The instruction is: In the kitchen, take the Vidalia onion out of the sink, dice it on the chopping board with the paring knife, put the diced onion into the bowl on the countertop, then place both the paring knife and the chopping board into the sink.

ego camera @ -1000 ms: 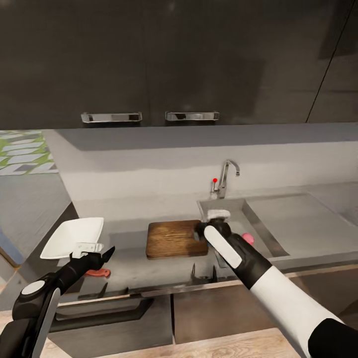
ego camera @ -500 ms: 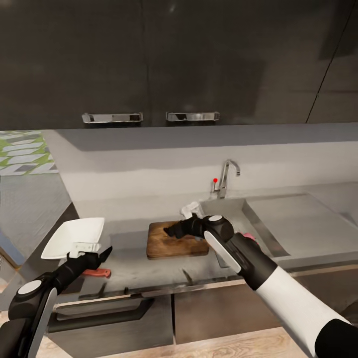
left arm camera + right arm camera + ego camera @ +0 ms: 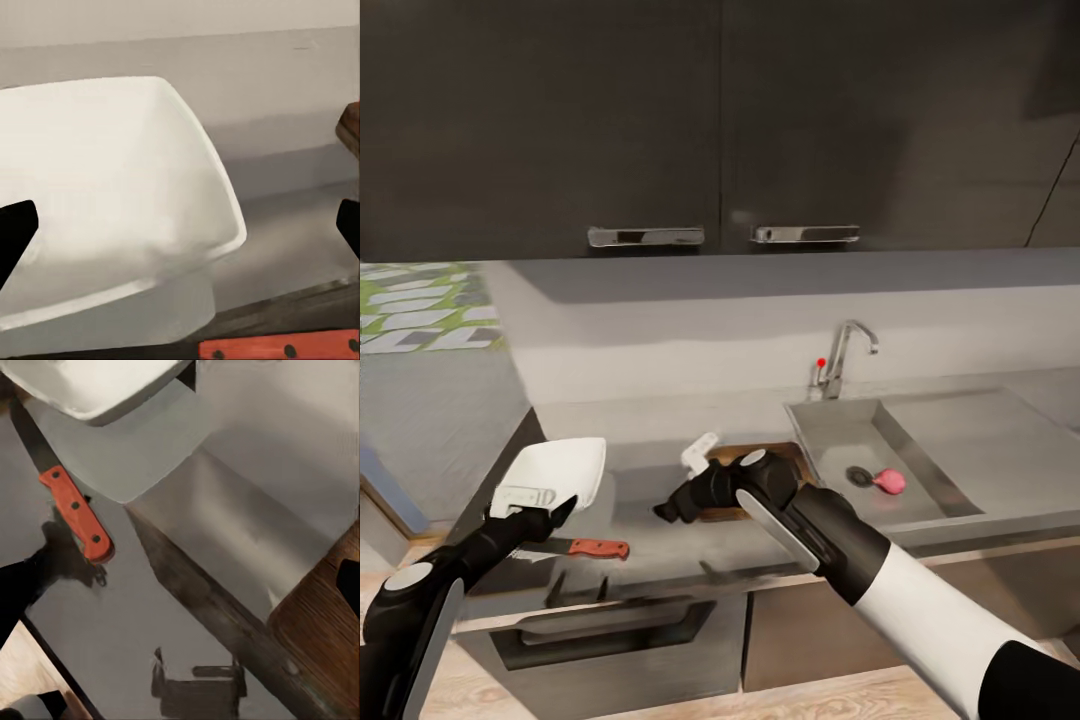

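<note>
The pinkish Vidalia onion [image 3: 891, 481] lies in the grey sink [image 3: 830, 430], beside the round drain. My right gripper [image 3: 666, 512] [image 3: 187, 581] hovers open over the countertop [image 3: 645, 470], just left of the chopping board [image 3: 758, 453] [image 3: 322, 637], which my wrist mostly hides. The paring knife [image 3: 598, 548] [image 3: 75, 514] [image 3: 277, 349] lies flat near the counter's front edge, red handle toward the board. The white bowl [image 3: 560, 468] [image 3: 105, 202] [image 3: 105, 382] stands at the counter's left end. My left gripper [image 3: 550, 515] [image 3: 180, 229] is open just in front of the bowl, holding nothing.
A chrome faucet [image 3: 842, 358] with a red-tipped lever stands behind the sink, and the drainboard [image 3: 980, 440] extends right. Dark wall cabinets [image 3: 720, 120] hang overhead. The counter ends at the left past the bowl, above a patterned floor [image 3: 420, 315].
The head view has turned left, so everything sits further right in the picture. My right gripper has swung left from the sink's edge, across the board, to the counter beyond it.
</note>
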Controlling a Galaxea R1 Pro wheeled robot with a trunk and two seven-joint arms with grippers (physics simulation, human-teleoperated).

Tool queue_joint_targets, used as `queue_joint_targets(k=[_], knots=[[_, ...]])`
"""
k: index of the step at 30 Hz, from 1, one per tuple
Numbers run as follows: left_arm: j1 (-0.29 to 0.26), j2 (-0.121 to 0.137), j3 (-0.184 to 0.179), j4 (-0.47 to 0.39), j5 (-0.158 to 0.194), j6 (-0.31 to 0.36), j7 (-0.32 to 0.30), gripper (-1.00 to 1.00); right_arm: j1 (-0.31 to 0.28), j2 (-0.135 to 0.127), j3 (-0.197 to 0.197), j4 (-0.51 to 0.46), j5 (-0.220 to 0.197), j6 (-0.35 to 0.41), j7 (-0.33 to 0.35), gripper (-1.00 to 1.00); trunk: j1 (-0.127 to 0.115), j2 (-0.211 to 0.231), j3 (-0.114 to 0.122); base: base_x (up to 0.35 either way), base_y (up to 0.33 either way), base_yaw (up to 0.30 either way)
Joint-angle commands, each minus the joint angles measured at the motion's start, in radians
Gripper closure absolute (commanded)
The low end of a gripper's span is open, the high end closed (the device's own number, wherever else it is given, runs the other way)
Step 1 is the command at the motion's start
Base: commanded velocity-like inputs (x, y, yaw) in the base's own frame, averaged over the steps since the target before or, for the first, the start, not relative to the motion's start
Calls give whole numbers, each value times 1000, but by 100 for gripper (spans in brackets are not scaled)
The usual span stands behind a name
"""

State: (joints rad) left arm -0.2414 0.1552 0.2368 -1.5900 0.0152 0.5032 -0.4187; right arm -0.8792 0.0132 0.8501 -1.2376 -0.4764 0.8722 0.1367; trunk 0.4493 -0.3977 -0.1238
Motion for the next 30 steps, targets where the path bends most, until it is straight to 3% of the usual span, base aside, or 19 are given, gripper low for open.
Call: queue_joint_targets(k=[1,4,7,12,15,20,30], knots=[[-1,7,2,-1,2,7,-5,-100,-1,0,2,0,8,5,8,-100,1,-2,-2,0,312,0],[-1,31,7,-1,2,8,-5,-100,-1,1,9,0,9,11,8,-100,1,-2,-2,0,166,0],[-1,37,16,-1,2,8,-5,-100,-1,1,16,0,9,14,8,-100,1,-2,-2,0,63,0],[-1,38,18,-1,2,8,-5,-100,-1,1,16,0,9,21,8,-100,1,-2,-2,0,176,0],[-1,38,18,-1,2,8,-5,-100,-1,1,13,0,9,77,8,-100,1,-2,-2,0,66,0],[-1,38,18,-1,2,8,-5,-100,-1,1,10,0,9,107,8,-100,1,-2,-2,0,14,0],[-1,38,18,-1,2,8,-5,-100,-1,1,19,0,9,111,9,-100,1,-2,-2,0,93,0]])
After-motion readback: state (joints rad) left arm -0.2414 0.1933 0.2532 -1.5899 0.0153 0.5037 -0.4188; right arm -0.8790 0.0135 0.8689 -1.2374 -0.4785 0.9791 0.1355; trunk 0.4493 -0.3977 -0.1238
